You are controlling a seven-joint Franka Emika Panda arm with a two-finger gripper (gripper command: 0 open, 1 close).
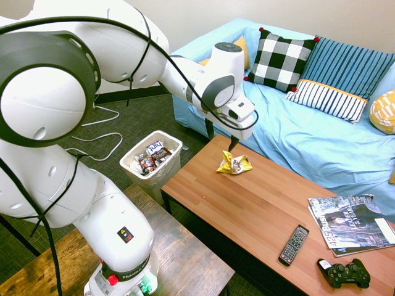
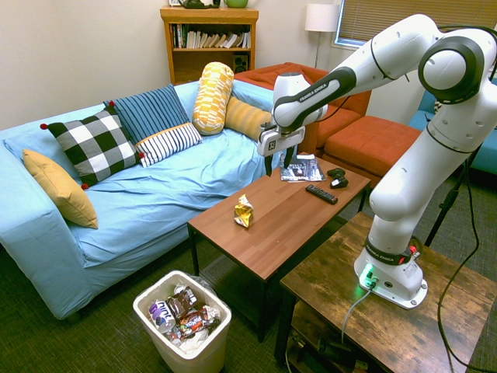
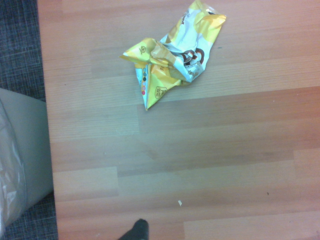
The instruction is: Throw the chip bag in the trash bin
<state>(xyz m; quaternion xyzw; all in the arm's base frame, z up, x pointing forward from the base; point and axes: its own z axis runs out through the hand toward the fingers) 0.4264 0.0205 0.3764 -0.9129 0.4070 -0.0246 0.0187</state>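
The chip bag is a crumpled yellow foil bag lying on the wooden coffee table, near the end closest to the bin. My gripper hangs open well above the table, off to my side of the bag, touching nothing. The trash bin is a white wastebasket on the carpet off that end of the table, with several candy wrappers inside.
At the table's far end lie a remote, a black game controller and magazines. A blue sofa with pillows runs along the table's far side. A dark wooden side table bears the arm.
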